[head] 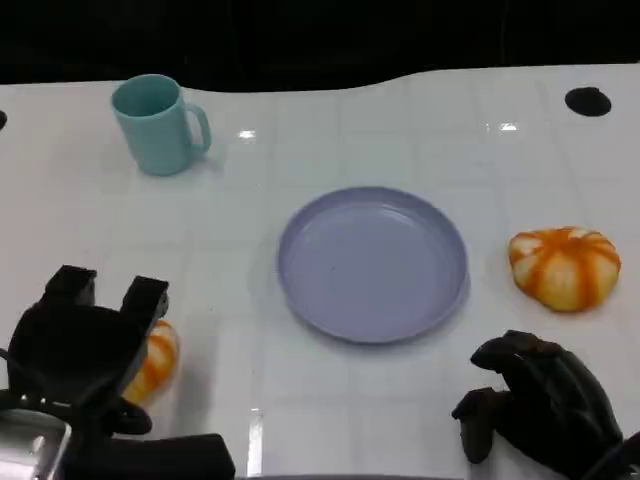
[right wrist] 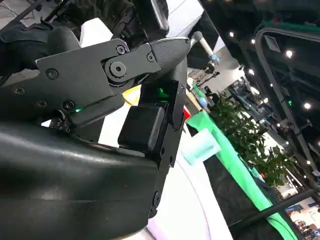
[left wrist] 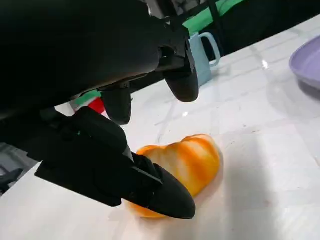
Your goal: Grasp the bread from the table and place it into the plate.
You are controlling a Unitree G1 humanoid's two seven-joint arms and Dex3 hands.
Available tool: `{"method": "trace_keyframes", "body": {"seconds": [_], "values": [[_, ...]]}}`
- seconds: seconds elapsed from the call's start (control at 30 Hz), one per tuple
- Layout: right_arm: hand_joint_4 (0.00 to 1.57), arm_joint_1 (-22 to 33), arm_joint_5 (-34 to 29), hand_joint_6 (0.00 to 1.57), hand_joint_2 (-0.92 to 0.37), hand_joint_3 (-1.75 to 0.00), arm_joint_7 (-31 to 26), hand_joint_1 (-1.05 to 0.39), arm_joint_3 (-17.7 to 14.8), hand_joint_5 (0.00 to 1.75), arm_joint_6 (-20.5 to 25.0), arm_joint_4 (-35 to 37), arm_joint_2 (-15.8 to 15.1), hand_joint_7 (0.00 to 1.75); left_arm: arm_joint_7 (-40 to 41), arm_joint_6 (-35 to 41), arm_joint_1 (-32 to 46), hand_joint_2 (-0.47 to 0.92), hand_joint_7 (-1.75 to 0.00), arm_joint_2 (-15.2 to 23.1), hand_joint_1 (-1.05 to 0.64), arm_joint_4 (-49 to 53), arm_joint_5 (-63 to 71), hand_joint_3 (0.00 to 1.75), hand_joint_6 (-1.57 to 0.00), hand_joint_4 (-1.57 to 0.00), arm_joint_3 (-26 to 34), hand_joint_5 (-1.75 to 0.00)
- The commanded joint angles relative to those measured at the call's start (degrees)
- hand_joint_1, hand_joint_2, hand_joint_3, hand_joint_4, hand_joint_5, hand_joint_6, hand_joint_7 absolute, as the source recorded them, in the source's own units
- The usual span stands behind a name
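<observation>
We count two breads, one plate (head: 372,263), one mug (head: 156,123). Our left hand (head: 85,345) spreads open over one bread (left wrist: 187,162) on the surface (head: 470,160); the other bread (head: 565,266) lies right of the plate. Our right hand (head: 545,405) curls closed, holding nothing.

Our left hand (head: 85,340) sits low at our left side, fingers (left wrist: 182,82) spread apart and reaching forward, the thumb (left wrist: 165,192) lying opposite and below them; the gap between is wide. Our right hand (head: 540,405) rests at our right side, knuckles up, its fingers (head: 478,425) curled downward and inward beneath the palm, holding nothing.
</observation>
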Motion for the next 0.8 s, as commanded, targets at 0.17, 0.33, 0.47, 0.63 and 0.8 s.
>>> {"method": "trace_keyframes", "body": {"seconds": [0.17, 0.33, 0.47, 0.63, 0.8], "values": [[1.50, 0.31, 0.50, 1.57, -0.91, -0.01, -0.07, -0.74, -0.34, 0.82, 0.11, -0.31, -0.27, 0.32, -0.53, 2.31, -2.39, 0.80, -1.17, 1.96, -0.90, 4.49, -1.85, 0.01, 0.00, 0.00, -0.59, -1.75], [1.50, 0.31, 0.29, 1.57, -0.91, -0.01, 0.11, -0.74, -0.29, 0.82, -0.30, -0.24, -0.37, 0.32, -0.22, 2.37, -3.98, 0.80, -1.22, 2.42, -0.89, 7.79, -3.81, 0.00, 0.00, 0.00, -1.33, -1.75], [1.50, 0.27, 0.06, 1.57, -0.91, -0.01, -0.03, -0.74, -0.21, 0.82, -0.46, -0.26, -0.44, 0.32, 0.91, 2.17, -6.21, 0.80, -1.28, 2.43, -0.89, 11.99, -5.53, 0.00, 0.00, 0.00, -2.27, -1.75], [1.50, 0.42, 0.11, 1.57, -0.92, -0.01, 0.04, -0.74, -0.12, 0.83, -0.28, -0.45, -0.50, 0.33, 5.08, -0.13, -8.42, 0.78, -1.34, 2.68, -0.86, 17.54, -9.57, 0.00, 0.00, 0.00, -2.88, -1.75], [1.49, 0.58, 0.13, 1.57, -0.92, -0.01, 0.06, -0.73, -0.08, 0.83, -0.55, -0.64, -0.41, 0.32, 6.86, -1.21, -9.67, 0.79, -1.34, 3.16, -0.85, 20.47, -11.81, 0.01, 0.00, 0.00, -3.76, -1.75]]}}
